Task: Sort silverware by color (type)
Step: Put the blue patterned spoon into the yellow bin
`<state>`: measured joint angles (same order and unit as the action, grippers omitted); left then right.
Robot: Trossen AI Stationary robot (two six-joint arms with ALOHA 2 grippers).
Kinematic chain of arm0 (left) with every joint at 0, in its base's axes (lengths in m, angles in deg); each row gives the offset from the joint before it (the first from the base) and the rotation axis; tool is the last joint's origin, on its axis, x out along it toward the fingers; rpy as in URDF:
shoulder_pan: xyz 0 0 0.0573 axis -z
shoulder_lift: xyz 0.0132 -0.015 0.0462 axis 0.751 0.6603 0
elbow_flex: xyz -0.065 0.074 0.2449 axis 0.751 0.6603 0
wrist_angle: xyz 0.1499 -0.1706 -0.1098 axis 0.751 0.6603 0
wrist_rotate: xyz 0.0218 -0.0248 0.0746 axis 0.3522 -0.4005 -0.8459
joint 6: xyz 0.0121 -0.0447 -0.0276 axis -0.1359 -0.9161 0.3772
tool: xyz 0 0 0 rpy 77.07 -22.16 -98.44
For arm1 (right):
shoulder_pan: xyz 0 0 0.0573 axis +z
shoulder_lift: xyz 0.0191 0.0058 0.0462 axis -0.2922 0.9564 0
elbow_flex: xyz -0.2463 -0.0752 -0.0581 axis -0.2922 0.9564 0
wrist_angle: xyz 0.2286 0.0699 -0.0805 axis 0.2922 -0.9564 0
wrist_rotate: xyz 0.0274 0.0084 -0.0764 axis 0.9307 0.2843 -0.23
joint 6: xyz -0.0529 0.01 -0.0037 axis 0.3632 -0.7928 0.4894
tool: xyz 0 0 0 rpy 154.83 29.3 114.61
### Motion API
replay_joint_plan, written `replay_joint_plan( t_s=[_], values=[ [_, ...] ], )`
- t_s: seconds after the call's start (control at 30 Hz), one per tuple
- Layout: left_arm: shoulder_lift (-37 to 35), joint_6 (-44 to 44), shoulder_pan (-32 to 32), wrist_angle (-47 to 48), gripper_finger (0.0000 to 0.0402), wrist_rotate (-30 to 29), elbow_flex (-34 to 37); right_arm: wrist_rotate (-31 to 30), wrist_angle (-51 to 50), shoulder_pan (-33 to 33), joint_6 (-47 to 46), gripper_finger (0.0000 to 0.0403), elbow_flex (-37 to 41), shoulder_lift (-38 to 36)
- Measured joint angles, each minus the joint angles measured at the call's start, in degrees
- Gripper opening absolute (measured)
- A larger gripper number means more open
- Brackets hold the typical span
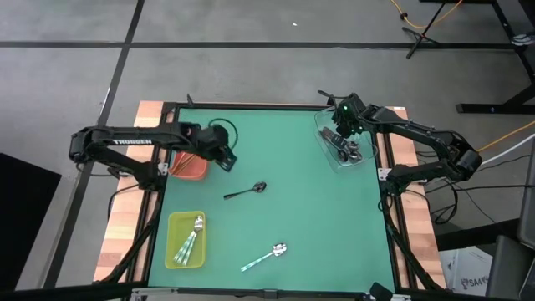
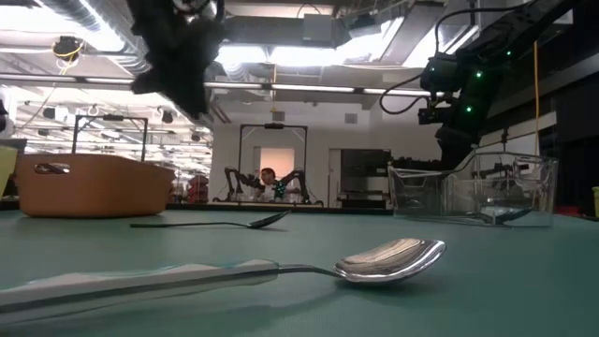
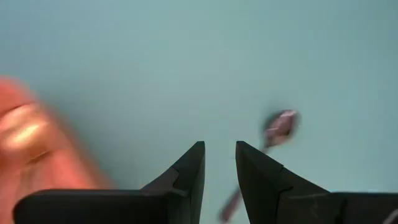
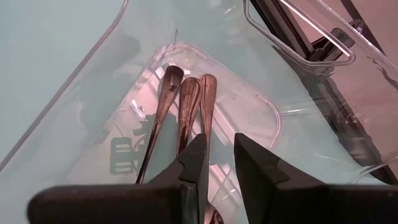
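Observation:
A dark spoon (image 1: 247, 191) lies flat mid-table; it also shows blurred in the left wrist view (image 3: 278, 126). A spoon with a silver bowl and pale mint handle (image 1: 266, 257) lies near the front edge. My left gripper (image 1: 227, 159) hangs open above the mat, just right of the red tray (image 1: 194, 171), with nothing between its fingers (image 3: 219, 146). My right gripper (image 4: 219, 138) stands open and without a load over the clear tray (image 1: 328, 134), where three dark spoons (image 4: 183, 106) lie side by side.
A yellow-green tray (image 1: 172, 251) at the front left holds mint-handled spoons. The red tray at the left edge holds thin copper-coloured pieces. The clear tray sits at the far right corner. Open green mat stretches between the two loose spoons and to the right of them.

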<state>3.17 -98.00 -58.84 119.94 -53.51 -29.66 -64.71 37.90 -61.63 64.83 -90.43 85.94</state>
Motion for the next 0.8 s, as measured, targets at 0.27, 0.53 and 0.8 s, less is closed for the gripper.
replay_joint_plan(
  t_s=[0.27,0.53,0.8],
  values=[
    [4.4,-3.0,12.7,-16.4,0.0084,-4.3,0.0,0.0,0.1,0.0,0.0,0.0069,0.0,0.0],
    [14.3,-3.0,23.7,-32.8,0.0084,-8.8,0.0,0.0,0.4,0.0,0.0,0.0069,0.0,0.0],
    [24.3,-3.0,32.4,-46.3,0.0084,-9.0,0.0,0.0,0.5,0.0,0.0,0.0069,0.0,0.0]
  ],
)
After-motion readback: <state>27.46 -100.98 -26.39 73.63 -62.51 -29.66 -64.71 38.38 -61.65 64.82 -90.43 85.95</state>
